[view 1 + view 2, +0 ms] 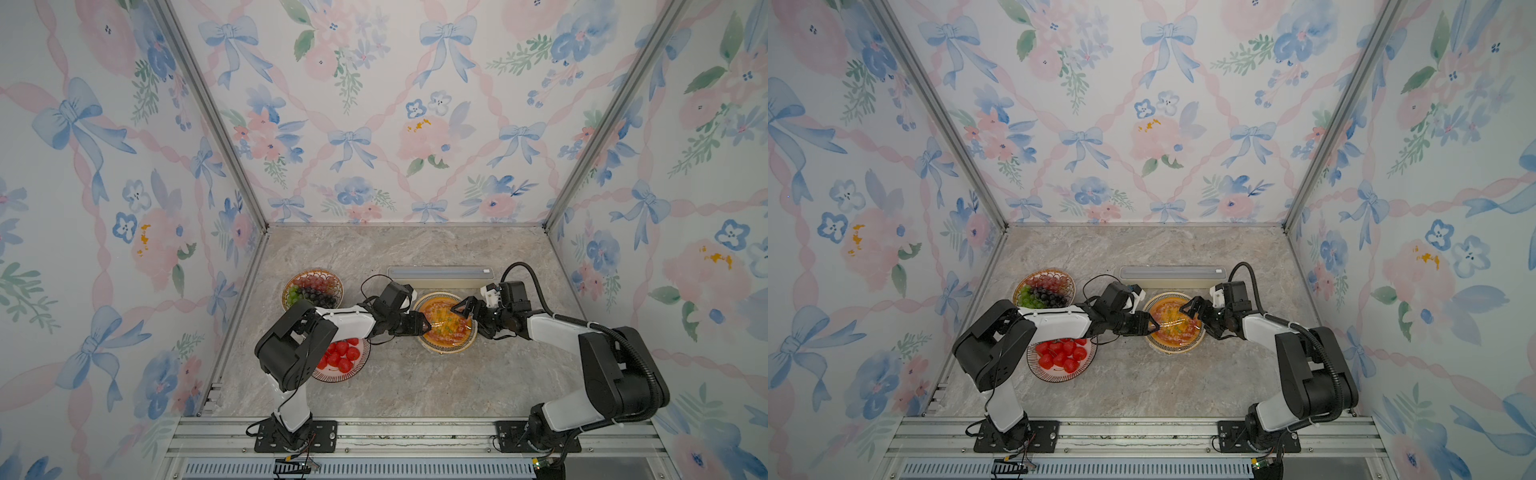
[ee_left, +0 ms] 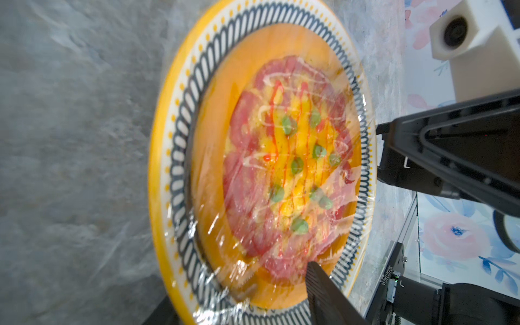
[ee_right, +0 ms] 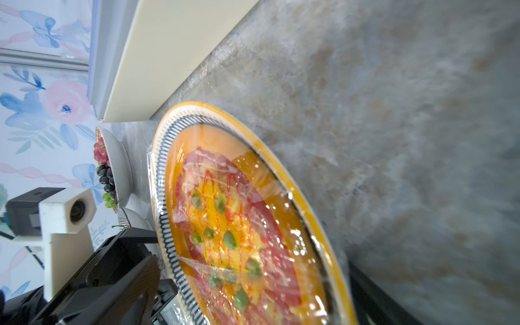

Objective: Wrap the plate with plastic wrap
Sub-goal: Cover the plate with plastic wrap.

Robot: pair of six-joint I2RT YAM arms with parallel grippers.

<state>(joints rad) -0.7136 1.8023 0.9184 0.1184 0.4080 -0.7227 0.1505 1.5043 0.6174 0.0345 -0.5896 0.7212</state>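
Clear plastic wrap (image 2: 213, 253) covers the yellow-rimmed plate (image 1: 445, 351); left gripper (image 1: 424, 324) at nine o'clock, right gripper (image 1: 459, 309) toward two o'clock, both fingers spread.

I see the plate (image 1: 444, 348) mid-surface (image 1: 415, 382), the wrap box (image 1: 440, 277) just behind it, grape bowl (image 1: 316, 272) left, tomato plate (image 1: 332, 376) left-front.
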